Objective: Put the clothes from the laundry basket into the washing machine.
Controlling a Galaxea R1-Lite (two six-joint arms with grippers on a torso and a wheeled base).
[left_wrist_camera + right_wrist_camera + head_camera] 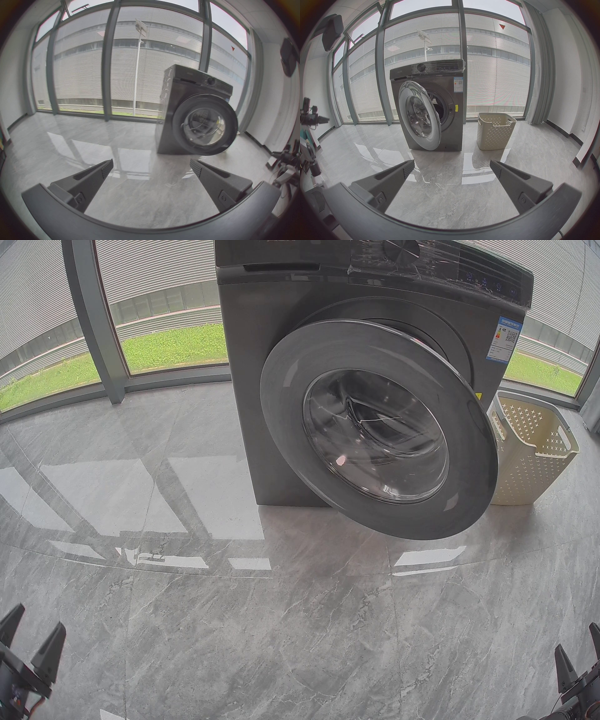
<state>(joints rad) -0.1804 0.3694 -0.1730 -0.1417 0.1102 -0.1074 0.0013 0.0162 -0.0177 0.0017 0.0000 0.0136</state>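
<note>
A dark grey washing machine [275, 365] stands on the floor ahead, its round door [375, 427] swung open toward me. In the right wrist view the washing machine [447, 125] shows its drum opening, with something pale just inside. A cream perforated laundry basket [531, 452] stands on the floor to the machine's right; no clothes are visible over the rim of the basket [495, 131]. My left gripper [31, 640] hangs open low at the left, far from the machine [175, 93]. My right gripper [578, 652] is open low at the right. Both hold nothing.
Glossy grey tiled floor [281, 627] stretches between me and the machine. Floor-to-ceiling windows with a grey pillar [94, 321] run behind it. A curtain [543, 68] and white wall lie right of the basket. Some equipment [309, 118] stands at the side.
</note>
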